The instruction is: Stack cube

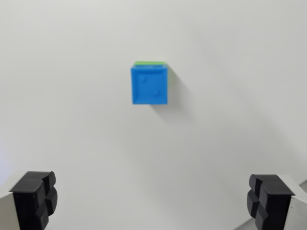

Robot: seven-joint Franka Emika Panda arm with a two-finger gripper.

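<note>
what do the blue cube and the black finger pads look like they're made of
Blue cube: probably hard plastic, matte, given its uniform colour, crisp edges and two small moulded dimples on top. A green cube shows just beneath it.
Finger pads: matte black with blocky stepped shapes, likely rubber or printed plastic; the blur leaves it open.

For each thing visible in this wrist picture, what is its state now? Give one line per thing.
blue cube: on top of the green cube, free, not gripped.
green cube: under the blue cube, only a thin edge visible.
gripper: open, fingers wide apart, holding nothing, away from the cubes.
white surface: carries the stack.
</note>
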